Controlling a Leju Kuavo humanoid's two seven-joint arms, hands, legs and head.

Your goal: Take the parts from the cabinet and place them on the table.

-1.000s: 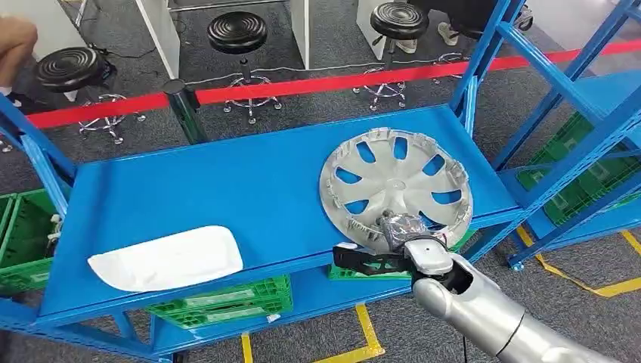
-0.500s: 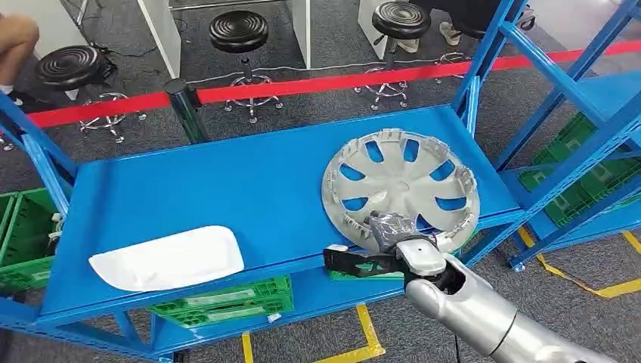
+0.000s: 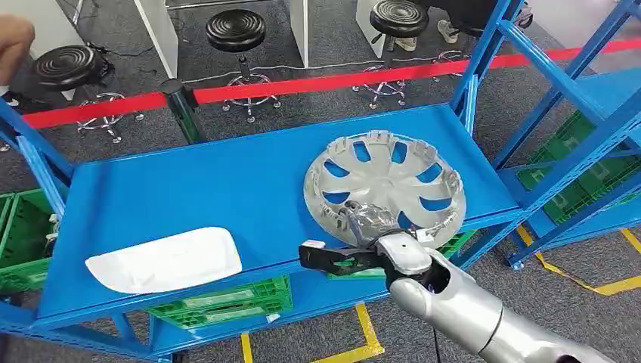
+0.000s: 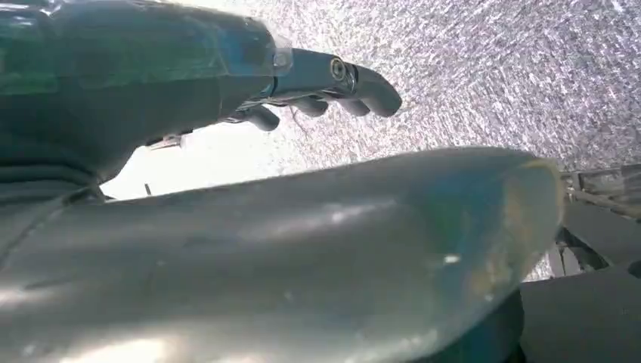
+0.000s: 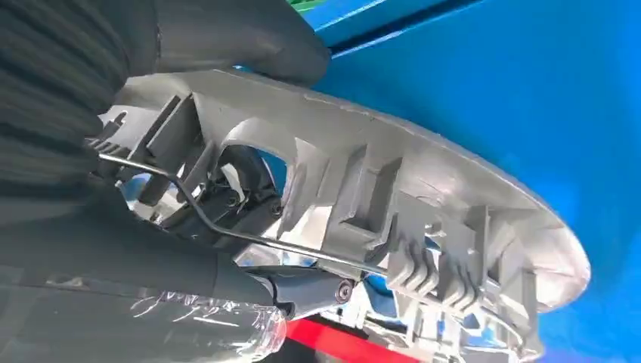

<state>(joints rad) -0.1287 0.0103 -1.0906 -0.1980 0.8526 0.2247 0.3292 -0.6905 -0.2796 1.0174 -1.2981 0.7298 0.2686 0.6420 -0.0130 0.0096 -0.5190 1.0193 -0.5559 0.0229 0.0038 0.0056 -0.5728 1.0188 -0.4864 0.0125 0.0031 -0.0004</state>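
A silver hubcap (image 3: 385, 185) with blue showing through its openings lies tilted over the right part of the blue table (image 3: 189, 189). My right hand (image 3: 374, 227) grips its near rim; the silver forearm comes up from the lower right. Seen from the right wrist, the hubcap's ribbed underside (image 5: 423, 197) sits between my thumb (image 5: 234, 38) and the darker fingers. A white curved panel (image 3: 162, 259) lies flat near the table's front left. My left hand (image 4: 302, 83) hangs over speckled floor, fingers loosely extended and holding nothing.
Green crates (image 3: 227, 299) sit on the lower shelf under the table. Blue rack uprights (image 3: 559, 98) stand to the right. A red barrier tape (image 3: 302, 82) and black stools (image 3: 236, 32) lie beyond the far edge. A person's leg (image 3: 13, 38) shows at the far left.
My right hand has carried the hubcap leftward along the table. The white panel has stayed put.
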